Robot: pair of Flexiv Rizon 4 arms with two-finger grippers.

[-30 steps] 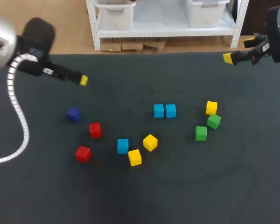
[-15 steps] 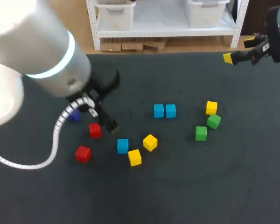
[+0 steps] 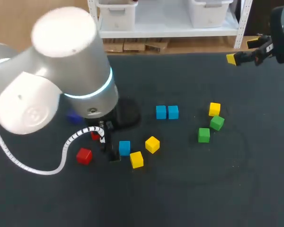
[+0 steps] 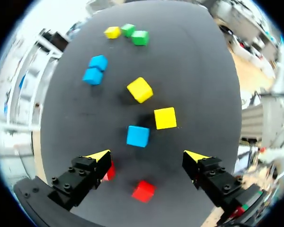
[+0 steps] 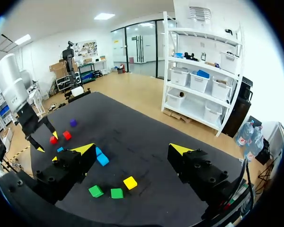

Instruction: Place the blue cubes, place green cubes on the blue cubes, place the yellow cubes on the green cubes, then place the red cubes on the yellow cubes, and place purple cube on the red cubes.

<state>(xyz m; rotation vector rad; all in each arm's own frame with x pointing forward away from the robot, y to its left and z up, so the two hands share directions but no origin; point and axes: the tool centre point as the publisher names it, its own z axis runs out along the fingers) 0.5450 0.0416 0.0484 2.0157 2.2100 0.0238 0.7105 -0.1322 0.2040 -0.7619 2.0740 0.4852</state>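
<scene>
a dark table carries the scattered cubes, and both arms hang over it. the left arm comes in big from the left, and in the head view it covers much of its own gripper. in the left wrist view the left gripper has its fingers spread wide with nothing between the pads. the single blue cube lies just ahead of the gap, touching neither finger. one red cube sits under the gripper between the two fingers, and the second red cube is half hidden behind one finger. just beyond the blue one lie two yellow cubes, near each other but apart. farther ahead the pair of blue cubes sit side by side and touching. at the far end the two green cubes and the third yellow cube form a close cluster. from the head view the purple cube peeks out from behind the left arm, well apart from the blue pair. the right gripper hangs above the table's far right corner, away from every cube. in its own view its fingers stand wide apart and hold nothing. all cubes rest on the table and none is stacked.
</scene>
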